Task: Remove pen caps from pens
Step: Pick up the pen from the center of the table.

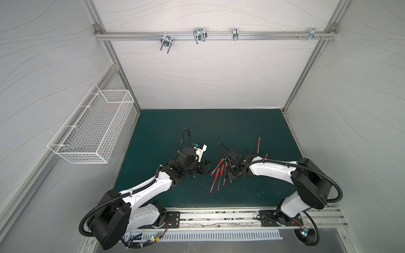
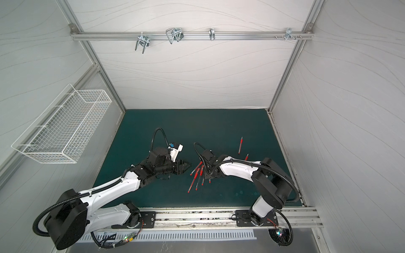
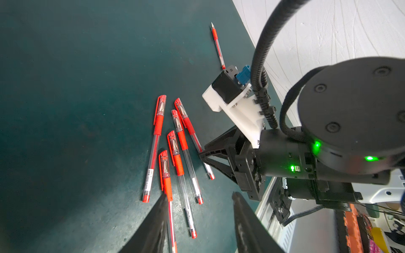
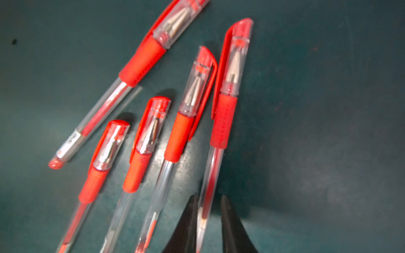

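- Right wrist view: your right gripper (image 4: 208, 208) straddles the clear barrel of one of the pens (image 4: 223, 118), the outermost of five lying side by side on the green mat (image 4: 328, 131).
- Its jaws stand only a slim slot apart. One finger (image 4: 188, 225) sits against the barrel, but a dark strip shows between the barrel and the other finger, so nothing is pinched.
- All five pens wear their pen caps (image 4: 235, 59), clear sleeves with a red clip and tip.
- Left wrist view: your left gripper (image 3: 199, 219) has its jaws about halfway apart and holds nothing.
- Two pen barrels lie on the mat below that gap, one running just beside a finger (image 3: 153, 227).
- From here you also see the right gripper's tips down on the barrel of the pen nearest its own arm.
- An uncapped pen (image 3: 218, 46) lies well apart from the group, with its grey point bare.
- In both top views the capped group sits just toward 5 o'clock from the mat's centre.
- The left gripper (image 1: 212, 167) (image 2: 189, 164) is near the group's 10 o'clock end, clear of the pens.
- The right arm (image 1: 269, 169) reaches in from 3 o'clock, and its wrist hides the fingertips.
- The uncapped pen (image 1: 258, 145) (image 2: 240, 145) lies at the group's 2 o'clock.
- A second bare-tipped pen (image 1: 265, 156) pokes out from behind the right arm.
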Robot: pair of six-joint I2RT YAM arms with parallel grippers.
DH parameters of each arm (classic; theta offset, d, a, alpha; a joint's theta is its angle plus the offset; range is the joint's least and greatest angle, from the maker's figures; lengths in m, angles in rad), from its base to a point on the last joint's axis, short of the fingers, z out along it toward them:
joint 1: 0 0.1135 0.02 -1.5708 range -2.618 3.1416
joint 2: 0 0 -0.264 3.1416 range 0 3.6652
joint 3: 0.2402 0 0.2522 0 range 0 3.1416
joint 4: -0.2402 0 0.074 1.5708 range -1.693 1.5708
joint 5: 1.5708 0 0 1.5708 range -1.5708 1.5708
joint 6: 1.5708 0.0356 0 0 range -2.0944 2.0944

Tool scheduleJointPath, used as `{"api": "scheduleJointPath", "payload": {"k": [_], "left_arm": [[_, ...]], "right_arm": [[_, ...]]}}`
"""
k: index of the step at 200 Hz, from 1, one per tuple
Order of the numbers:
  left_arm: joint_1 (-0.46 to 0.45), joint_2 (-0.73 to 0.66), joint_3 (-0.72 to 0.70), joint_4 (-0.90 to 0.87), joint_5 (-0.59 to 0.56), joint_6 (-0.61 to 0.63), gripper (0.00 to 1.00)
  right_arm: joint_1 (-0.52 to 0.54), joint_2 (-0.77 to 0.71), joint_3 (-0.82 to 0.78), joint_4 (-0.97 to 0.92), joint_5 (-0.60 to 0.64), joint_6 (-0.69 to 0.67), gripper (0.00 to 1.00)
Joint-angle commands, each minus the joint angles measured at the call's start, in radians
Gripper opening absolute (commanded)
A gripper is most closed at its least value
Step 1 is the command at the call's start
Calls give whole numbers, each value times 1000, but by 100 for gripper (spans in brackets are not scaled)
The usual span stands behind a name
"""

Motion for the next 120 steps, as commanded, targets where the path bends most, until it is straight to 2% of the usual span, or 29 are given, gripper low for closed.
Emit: {"api": "scheduleJointPath", "payload": {"k": [1, 47, 87, 120], "left_arm": [[-3, -23, 1, 5, -21, 26, 49], [-2, -39, -1, -9, -39, 35, 49], [-3, -52, -5, -24, -60, 48, 50], [-3, -59, -10, -20, -76, 50, 52]], "right_arm": [[5, -1, -25, -27, 26, 26, 21], [-7, -7, -75, -5, 29, 32, 18], [-7, -28, -106, 12, 49, 28, 8], [-17, -102, -113, -1, 67, 9, 2]]}}
